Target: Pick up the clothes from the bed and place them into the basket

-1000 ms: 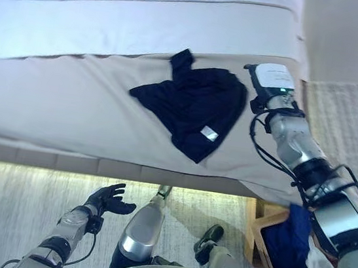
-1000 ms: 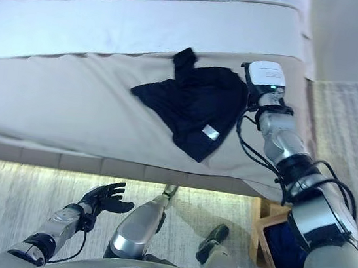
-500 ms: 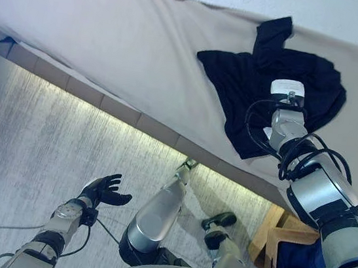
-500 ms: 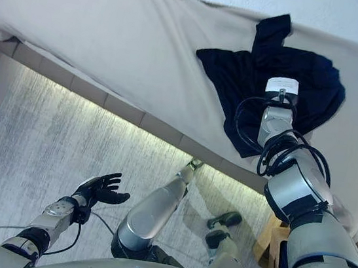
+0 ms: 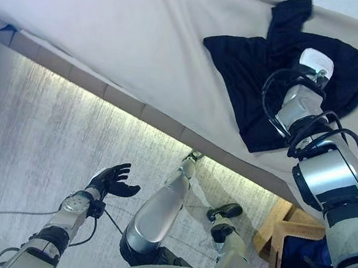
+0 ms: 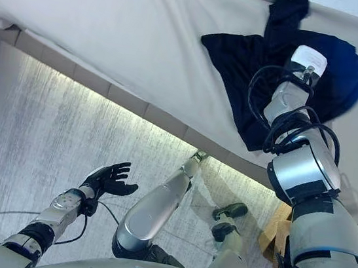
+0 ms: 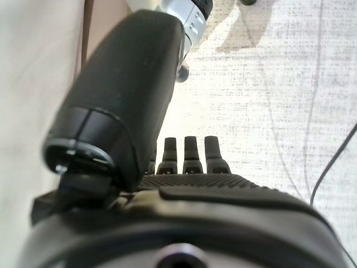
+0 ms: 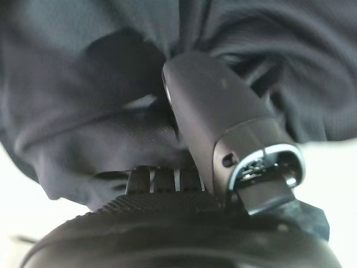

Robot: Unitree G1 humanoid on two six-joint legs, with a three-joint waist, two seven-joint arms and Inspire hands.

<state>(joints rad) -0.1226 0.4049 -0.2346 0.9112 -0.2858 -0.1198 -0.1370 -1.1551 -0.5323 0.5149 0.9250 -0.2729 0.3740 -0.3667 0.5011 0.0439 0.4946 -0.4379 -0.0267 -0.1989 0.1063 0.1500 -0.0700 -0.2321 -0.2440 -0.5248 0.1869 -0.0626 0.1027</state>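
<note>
A dark navy garment (image 5: 253, 71) lies spread on the beige bed (image 5: 114, 26). My right hand (image 8: 223, 123) rests on top of the garment's right part, under the white wrist box (image 5: 316, 61). In the right wrist view the dark cloth (image 8: 83, 84) bunches in folds round the thumb and fingers, which are starting to close on it. My left hand (image 5: 114, 182) hangs open and empty over the floor, well below the bed's edge; its straight fingers (image 7: 192, 153) show in the left wrist view. The wooden basket (image 5: 283, 228) stands on the floor at lower right with blue clothes (image 5: 301, 262) in it.
The bed's lit lower edge (image 5: 123, 103) runs slantwise across the view. A pale rug (image 5: 46, 136) covers the floor between the bed and me. The basket's rim also shows in the right eye view (image 6: 278, 226).
The camera has shifted. My right hand has moved from beside the garment onto it and further across, and the cloth has bunched round it. The left hand stays open and low.
</note>
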